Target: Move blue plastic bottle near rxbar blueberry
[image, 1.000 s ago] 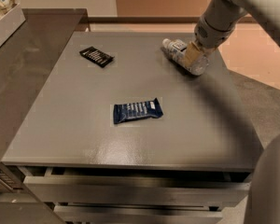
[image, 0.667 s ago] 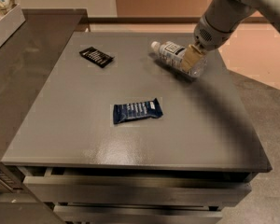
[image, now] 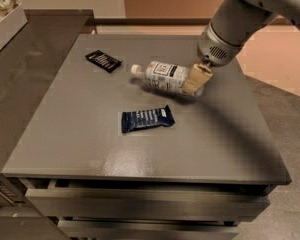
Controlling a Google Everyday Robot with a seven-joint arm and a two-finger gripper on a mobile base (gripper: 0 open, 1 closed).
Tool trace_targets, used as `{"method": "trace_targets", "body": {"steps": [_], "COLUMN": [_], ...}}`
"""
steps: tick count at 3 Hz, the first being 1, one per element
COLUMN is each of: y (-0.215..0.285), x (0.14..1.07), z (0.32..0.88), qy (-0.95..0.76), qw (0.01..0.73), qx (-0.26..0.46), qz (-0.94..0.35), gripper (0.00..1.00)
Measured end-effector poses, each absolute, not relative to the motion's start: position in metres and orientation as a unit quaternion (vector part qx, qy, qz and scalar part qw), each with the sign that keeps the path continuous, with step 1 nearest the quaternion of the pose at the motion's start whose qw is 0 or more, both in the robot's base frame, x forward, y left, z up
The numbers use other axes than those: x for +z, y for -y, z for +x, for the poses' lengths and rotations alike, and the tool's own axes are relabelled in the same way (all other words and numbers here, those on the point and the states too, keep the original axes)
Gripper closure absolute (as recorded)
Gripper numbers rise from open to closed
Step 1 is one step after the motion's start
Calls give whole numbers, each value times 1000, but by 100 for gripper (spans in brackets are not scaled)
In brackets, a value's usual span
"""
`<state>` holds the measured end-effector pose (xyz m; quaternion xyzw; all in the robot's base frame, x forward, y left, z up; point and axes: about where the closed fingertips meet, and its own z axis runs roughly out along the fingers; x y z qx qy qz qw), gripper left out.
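The blue plastic bottle (image: pixel 164 76) is clear with a white cap and a white label. It lies tilted, cap to the left, just above the grey table top. My gripper (image: pixel 196 82) is shut on the bottle's right end; one cream finger (image: pixel 197 77) shows across it. The rxbar blueberry (image: pixel 147 119), a dark navy wrapper with white lettering, lies flat on the table a little below and left of the bottle.
A smaller black wrapper (image: pixel 104 61) with white markings lies at the table's back left. The grey table (image: pixel 90 144) has drawers below its front edge. A darker counter (image: pixel 25 79) adjoins on the left, with a white bin (image: pixel 5 19) at its far corner.
My gripper has carried the bottle left and toward the front, from the back right of the table to just above the navy bar.
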<state>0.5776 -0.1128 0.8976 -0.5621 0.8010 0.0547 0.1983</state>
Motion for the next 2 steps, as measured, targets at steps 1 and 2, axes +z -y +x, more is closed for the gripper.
{"method": "trace_targets", "body": {"steps": [1,2], "y": [96,90], "x": [892,883], "z": [551,536], "qy": [-752,-727], "qw": [193,187], "qx": [76,97], "qz": [-626,-653], "gripper": [100,83]}}
